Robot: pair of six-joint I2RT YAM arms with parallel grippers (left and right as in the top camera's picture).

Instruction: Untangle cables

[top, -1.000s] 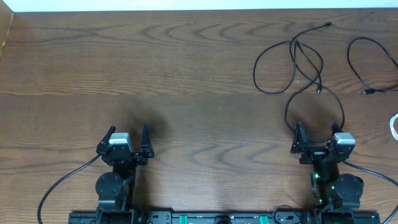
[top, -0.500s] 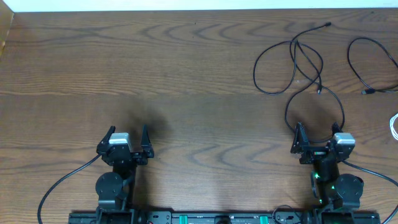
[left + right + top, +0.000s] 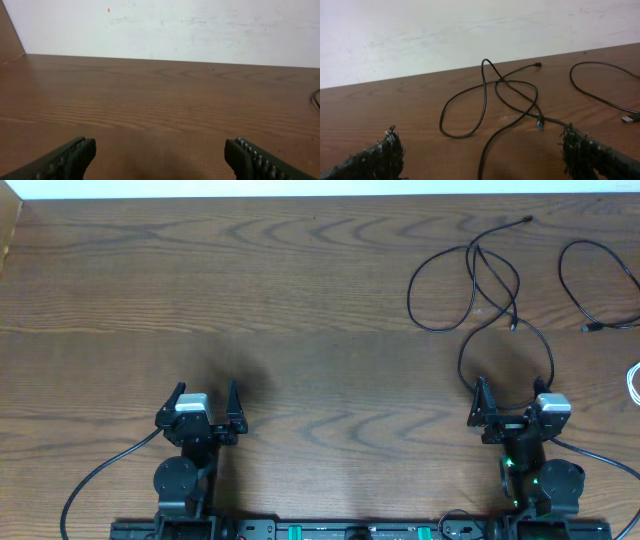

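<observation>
Left gripper (image 3: 207,392), right gripper (image 3: 511,392) jaws open, empty; white cable (image 3: 633,381) seen overhead only; black cables (image 3: 476,252) crossed.

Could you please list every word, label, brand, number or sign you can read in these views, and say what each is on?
No text can be read in any view.
The black cables and the wooden table carry no visible print.
The wall has only faint smudges and a red speck, no letters.
The base rail shows green lights; any label there is too small to read.
</observation>
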